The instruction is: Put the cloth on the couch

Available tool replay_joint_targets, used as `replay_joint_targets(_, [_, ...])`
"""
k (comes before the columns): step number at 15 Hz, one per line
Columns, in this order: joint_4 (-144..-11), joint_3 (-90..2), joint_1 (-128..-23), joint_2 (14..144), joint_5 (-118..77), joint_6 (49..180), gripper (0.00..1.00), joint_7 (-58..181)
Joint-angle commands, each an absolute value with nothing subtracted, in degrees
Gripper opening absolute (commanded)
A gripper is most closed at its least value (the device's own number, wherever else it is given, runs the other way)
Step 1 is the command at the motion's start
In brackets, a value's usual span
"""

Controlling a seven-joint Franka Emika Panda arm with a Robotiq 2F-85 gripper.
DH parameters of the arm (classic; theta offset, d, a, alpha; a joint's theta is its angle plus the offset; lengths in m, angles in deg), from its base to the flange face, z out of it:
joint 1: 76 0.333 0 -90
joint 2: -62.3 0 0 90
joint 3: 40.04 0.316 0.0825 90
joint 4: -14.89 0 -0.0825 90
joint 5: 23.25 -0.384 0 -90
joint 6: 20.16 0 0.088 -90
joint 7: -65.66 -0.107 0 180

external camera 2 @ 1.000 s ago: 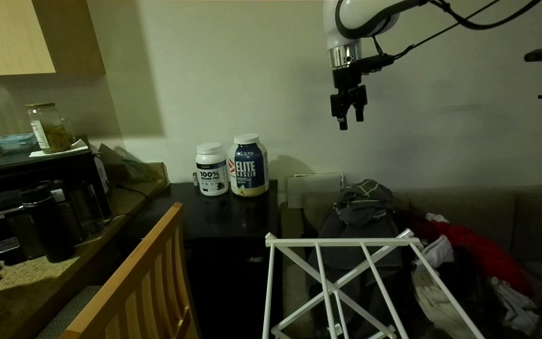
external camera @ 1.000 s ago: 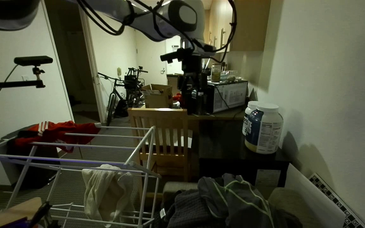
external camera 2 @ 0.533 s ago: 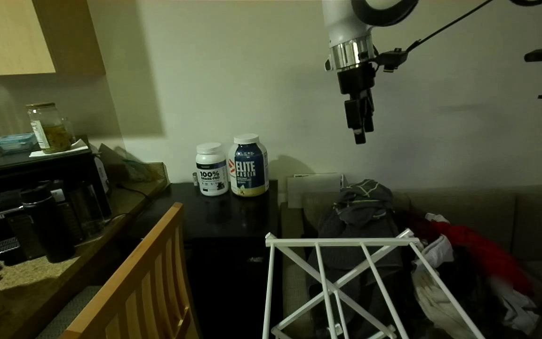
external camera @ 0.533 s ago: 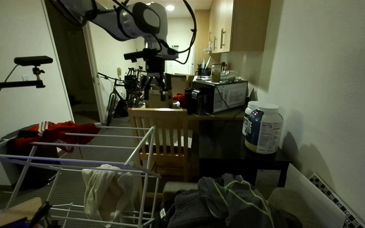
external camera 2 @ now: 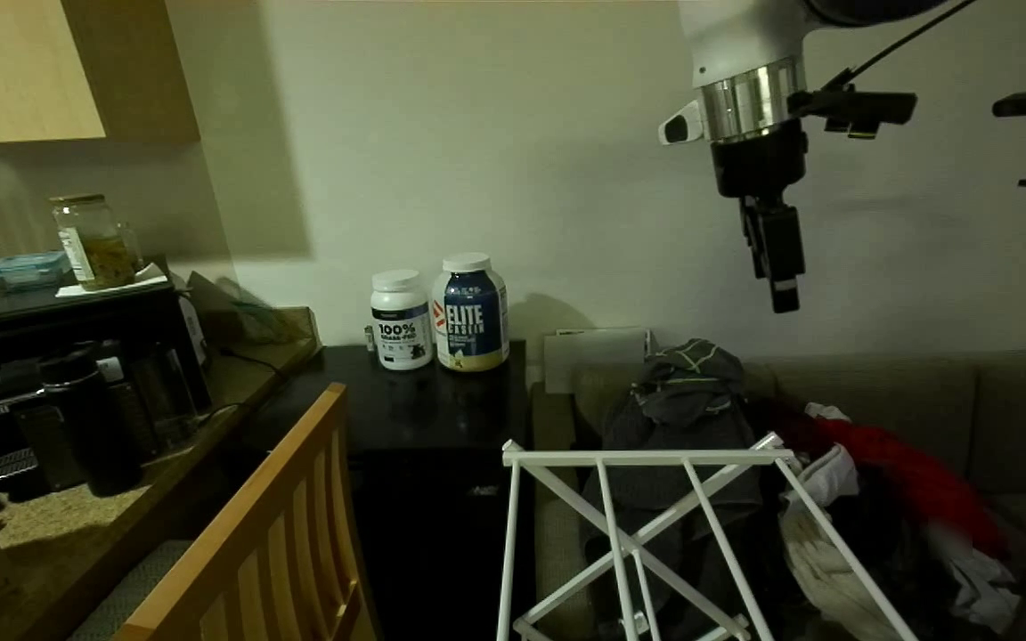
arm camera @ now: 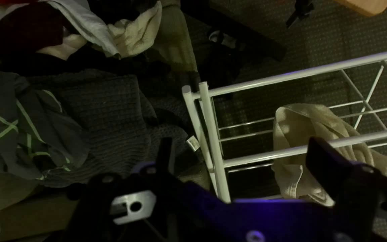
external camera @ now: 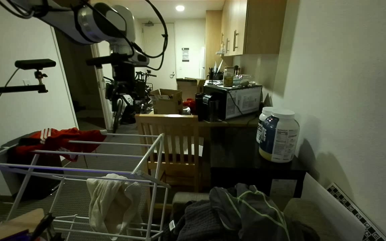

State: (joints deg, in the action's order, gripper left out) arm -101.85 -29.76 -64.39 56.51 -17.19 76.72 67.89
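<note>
An off-white cloth (external camera: 112, 204) hangs over a lower rail of the white drying rack (external camera: 102, 169) in an exterior view. The cloth (arm camera: 291, 126) also shows in the wrist view, hanging on the rack at the right. The olive couch (external camera 2: 887, 392) stands along the wall, covered in part by clothes. Its edge shows in the wrist view (arm camera: 176, 40) at top centre. My gripper (arm camera: 241, 144) is open and empty, its fingers wide apart. It is high above the rack, and its right finger overlaps the cloth in the picture. The gripper (external camera 2: 785, 289) points down in an exterior view.
Grey clothes (external camera: 243, 211) and a red garment (external camera 2: 905, 481) lie on the couch. A red shirt (external camera: 65, 137) hangs on the rack's far end. A wooden chair (external camera: 168, 160) stands beside the rack. Two tubs (external camera 2: 468, 312) stand on a black cabinet. A camera (external camera: 35, 63) sits on a boom.
My gripper has moved left in one exterior view, away from the counter and over the rack. In the other it has moved right and lower, and it has turned. The cloth has not moved.
</note>
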Motion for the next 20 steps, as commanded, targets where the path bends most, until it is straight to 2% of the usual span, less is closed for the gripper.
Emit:
replay_joint_targets(1, [-112.7, -27.7, -62.3, 47.0, -18.0, 82.0, 1.00, 71.2])
replay_joint_targets(12, [-123.5, -21.4, -51.9, 36.6, -28.1, 93.9, 1.00, 69.2])
replay_joint_targets(20, [-121.7, -20.1, -51.6, 37.8, -27.5, 92.0, 1.00, 68.0])
